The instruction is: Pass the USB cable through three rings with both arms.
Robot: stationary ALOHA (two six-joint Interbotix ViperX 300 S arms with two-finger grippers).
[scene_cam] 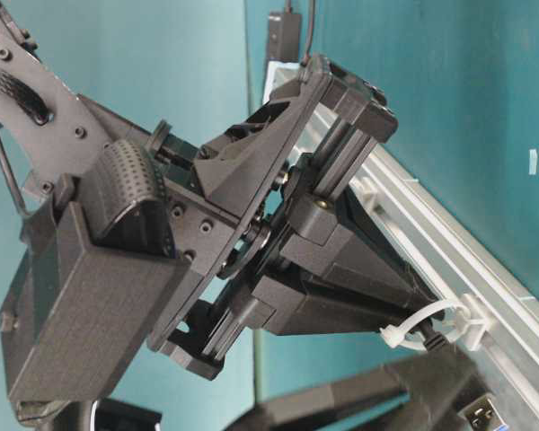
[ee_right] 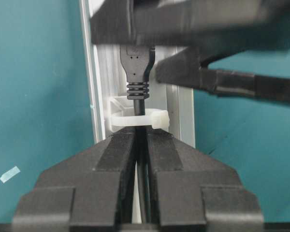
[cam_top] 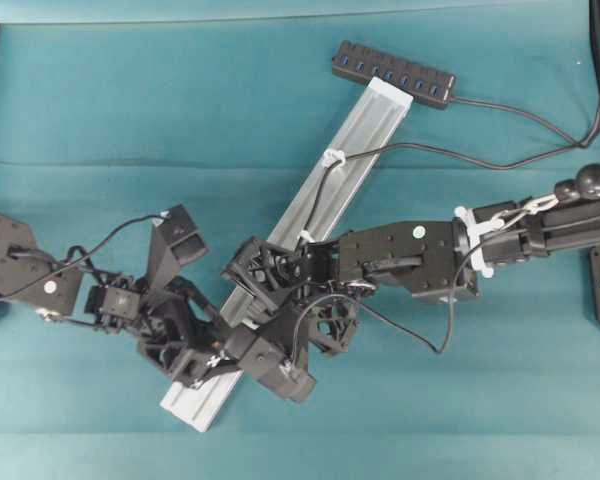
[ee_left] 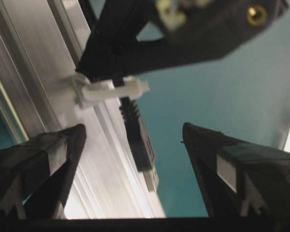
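Note:
The USB cable (cam_top: 430,150) runs from the right through the far ring (cam_top: 332,157) and the middle ring (cam_top: 307,237) along the silver rail (cam_top: 370,120). My right gripper (ee_right: 141,140) is shut on the cable just behind the third ring (ee_right: 137,120). The plug (ee_right: 135,63) has passed through that ring. In the left wrist view my left gripper (ee_left: 133,133) is open, its fingers either side of the plug (ee_left: 141,147) below the ring (ee_left: 111,89). In the overhead view both grippers cover the third ring.
A black multi-port hub (cam_top: 393,72) with blue sockets lies at the rail's far end. The rail lies diagonally on the teal cloth (cam_top: 130,100). The two arms crowd its lower half. A scrap of tape (ee_right: 9,174) lies on the cloth.

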